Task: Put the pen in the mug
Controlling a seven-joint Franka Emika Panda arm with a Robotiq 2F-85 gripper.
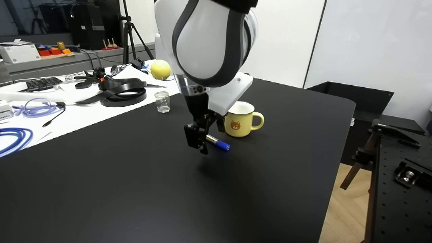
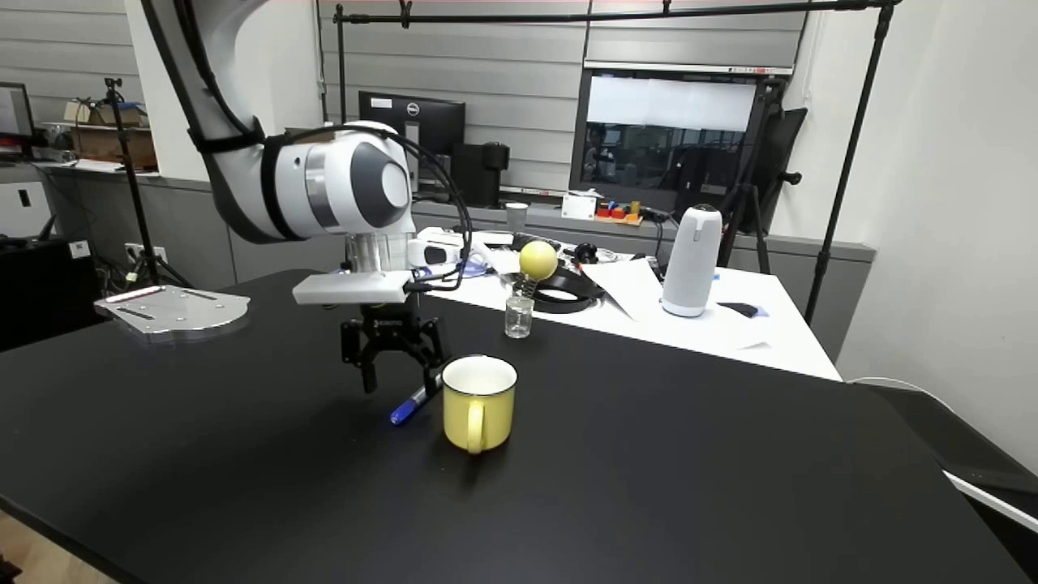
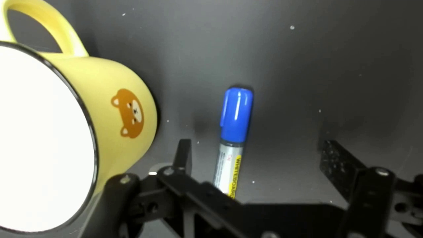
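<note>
The pen [image 3: 234, 115], with a white barrel and blue cap, lies on the black table. Its blue end also shows in both exterior views [image 1: 221, 144] [image 2: 409, 407]. My gripper [image 3: 257, 150] is open over the pen, one finger on each side. The pen is nearer the mug-side finger and touches neither; its rear end is hidden under the gripper. In both exterior views the gripper [image 1: 212, 139] [image 2: 400, 384] points down, fingertips low over the table. The yellow mug [image 3: 99, 82] stands upright right beside that finger, handle facing away, also in both exterior views [image 1: 239, 125] [image 2: 459, 415].
A small glass jar [image 1: 163, 102] [image 2: 519, 318] stands near the black table's edge, with a yellow ball [image 1: 160, 69] [image 2: 538, 260] behind it. A white table [image 2: 778, 324] with cables and black straps adjoins. A metal plate [image 2: 174, 310] lies near the arm.
</note>
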